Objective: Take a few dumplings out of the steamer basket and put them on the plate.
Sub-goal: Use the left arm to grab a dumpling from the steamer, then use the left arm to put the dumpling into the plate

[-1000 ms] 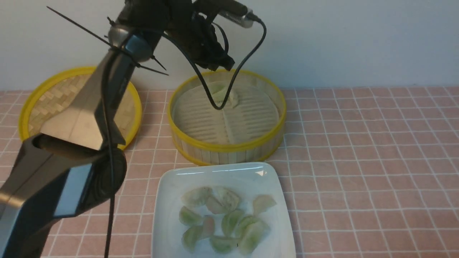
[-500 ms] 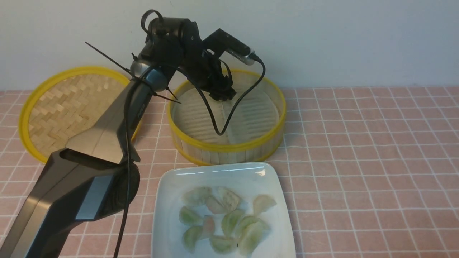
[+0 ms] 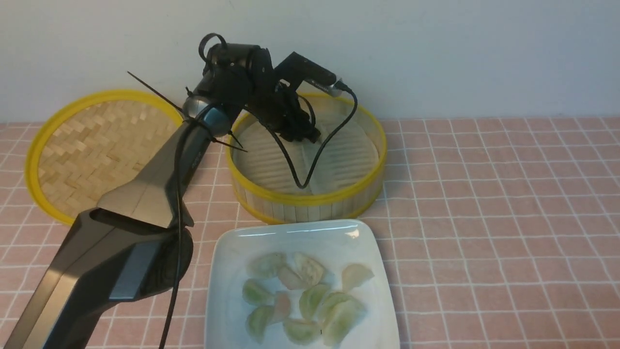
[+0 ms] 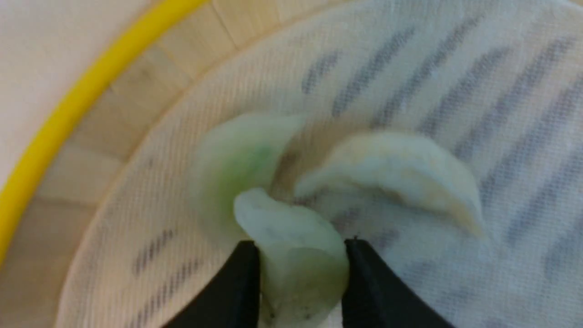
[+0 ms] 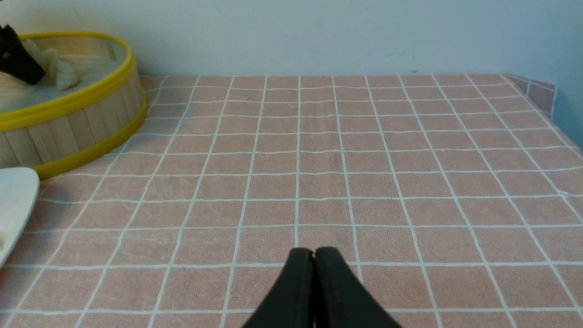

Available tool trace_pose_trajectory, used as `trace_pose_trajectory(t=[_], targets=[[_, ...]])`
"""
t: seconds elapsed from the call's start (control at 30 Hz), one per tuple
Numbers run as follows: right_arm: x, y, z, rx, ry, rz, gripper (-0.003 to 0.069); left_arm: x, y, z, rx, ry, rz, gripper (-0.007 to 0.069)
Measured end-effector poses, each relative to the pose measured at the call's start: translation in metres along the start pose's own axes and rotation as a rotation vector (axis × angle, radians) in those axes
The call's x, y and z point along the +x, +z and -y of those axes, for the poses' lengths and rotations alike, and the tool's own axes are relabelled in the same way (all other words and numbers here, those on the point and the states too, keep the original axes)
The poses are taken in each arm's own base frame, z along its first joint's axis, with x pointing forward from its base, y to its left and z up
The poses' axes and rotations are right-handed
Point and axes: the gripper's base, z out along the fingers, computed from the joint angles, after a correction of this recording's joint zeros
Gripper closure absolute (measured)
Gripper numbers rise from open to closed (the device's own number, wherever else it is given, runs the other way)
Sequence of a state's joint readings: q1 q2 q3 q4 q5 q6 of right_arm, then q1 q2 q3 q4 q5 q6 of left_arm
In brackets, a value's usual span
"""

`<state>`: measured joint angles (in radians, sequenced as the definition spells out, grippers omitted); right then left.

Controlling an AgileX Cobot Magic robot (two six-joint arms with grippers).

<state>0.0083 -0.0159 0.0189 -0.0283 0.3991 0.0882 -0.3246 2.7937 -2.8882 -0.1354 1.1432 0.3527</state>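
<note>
Most of the front view is pink tabletop (image 3: pixel 484 218) with a white grid. Across its left side the left arm (image 3: pixel 145 194) reaches forward and bends down into the steamer basket (image 3: pixel 310 201), which stands near the back wall. A flat woven lid (image 3: pixel 82 150) with a yellow rim lies beside the basket on its left, partly hidden by the arm. The white plate (image 3: pixel 232 252) sits just in front of the basket, its far edge close to the basket's wall. On the plate, about ten dumplings (image 3: pixel 310 300) lie in a loose cluster, several overlapping, a few faintly pink.

Inside the basket, near the far wall, the left fingers (image 4: pixel 234 291) are closed against both sides of a pale green dumpling (image 4: pixel 298 264), which is gripped between their tips just over the cloth liner. Two more dumplings lie right behind it on the liner: a greener one (image 4: pixel 237 168) nearer the wall and a whiter one (image 4: pixel 401 173) beside it. Whether the gripped dumpling touches the liner cannot be told.

Well to the right, the right fingers (image 5: pixel 298 291) are pressed together with nothing between them, low over bare tabletop.
</note>
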Motion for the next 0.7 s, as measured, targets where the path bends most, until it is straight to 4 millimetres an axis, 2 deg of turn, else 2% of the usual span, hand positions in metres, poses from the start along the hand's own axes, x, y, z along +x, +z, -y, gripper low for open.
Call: trace_pose_trajectory(t=[0.1,0.17,0.27,0.37,0.43,0.53,0.6,0.7], targets=[[0.000,0.000,0.000,0.000,0.000,0.000,0.0673,-0.007,-0.023,0.001,0.009,-0.013,-0.018,0.0417],[0.000,0.000,0.000,0.000,0.000,0.001,0.0673,-0.025,-0.066,0.002,0.006,-0.030,0.027,0.0417],[0.000,0.000,0.000,0.000,0.000,0.001,0.0673,-0.046,-0.119,0.005,0.005,-0.075,0.128,0.0417],[0.000,0.000,0.000,0.000,0.000,0.001,0.0673,-0.061,-0.170,0.012,0.029,-0.127,0.210,0.0417],[0.000,0.000,0.000,0.000,0.000,0.001,0.0673,-0.063,-0.194,0.018,0.038,-0.138,0.218,0.0417],[0.000,0.000,0.000,0.000,0.000,0.001,0.0673,-0.056,-0.230,0.034,0.067,-0.143,0.160,0.0417],[0.000,0.000,0.000,0.000,0.000,0.001,0.0673,-0.045,-0.241,0.045,0.087,-0.146,0.108,0.0417],[0.000,0.000,0.000,0.000,0.000,0.002,0.0673,-0.001,-0.255,0.074,0.148,-0.149,-0.056,0.0417]])
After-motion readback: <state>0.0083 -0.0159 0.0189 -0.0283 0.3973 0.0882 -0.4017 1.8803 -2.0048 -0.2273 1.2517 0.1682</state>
